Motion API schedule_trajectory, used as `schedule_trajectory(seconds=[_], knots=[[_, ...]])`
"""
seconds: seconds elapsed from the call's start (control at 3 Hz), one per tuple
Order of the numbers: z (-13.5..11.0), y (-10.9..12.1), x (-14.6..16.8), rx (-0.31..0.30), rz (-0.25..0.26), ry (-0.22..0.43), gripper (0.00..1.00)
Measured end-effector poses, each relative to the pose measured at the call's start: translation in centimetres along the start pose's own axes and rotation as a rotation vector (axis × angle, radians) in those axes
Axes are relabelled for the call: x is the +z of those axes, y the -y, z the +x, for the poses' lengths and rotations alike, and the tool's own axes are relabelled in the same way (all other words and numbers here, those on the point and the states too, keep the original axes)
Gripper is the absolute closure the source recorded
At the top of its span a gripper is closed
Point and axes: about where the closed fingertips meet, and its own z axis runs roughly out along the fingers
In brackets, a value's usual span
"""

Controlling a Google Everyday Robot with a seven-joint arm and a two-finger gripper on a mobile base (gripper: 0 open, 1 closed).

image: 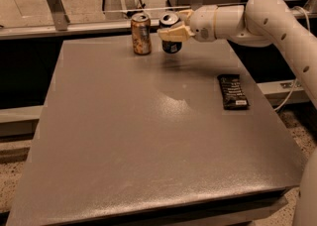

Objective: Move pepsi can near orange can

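Black wrapper (233, 91) on grey table (124, 141)

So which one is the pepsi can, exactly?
Look at the far edge of the grey table. Two cans are there; the pepsi can is the one held in the gripper. It is dark blue, unlike the orange can.

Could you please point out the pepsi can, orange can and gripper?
pepsi can (172, 47): camera view, lower body.
orange can (141, 36): camera view, label side.
gripper (171, 25): camera view, between fingertips, clasping pepsi can.
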Motion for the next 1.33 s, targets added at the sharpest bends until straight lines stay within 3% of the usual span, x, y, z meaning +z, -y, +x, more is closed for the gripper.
schedule_trajectory(seconds=[0.33,0.67,1.33], knots=[[0.8,1.2,0.6,0.065,0.017,0.035,1.00],[1.1,1.8,1.6,0.105,0.010,0.080,0.82],[1.5,2.4,3.7,0.145,-0.015,0.122,0.36]])
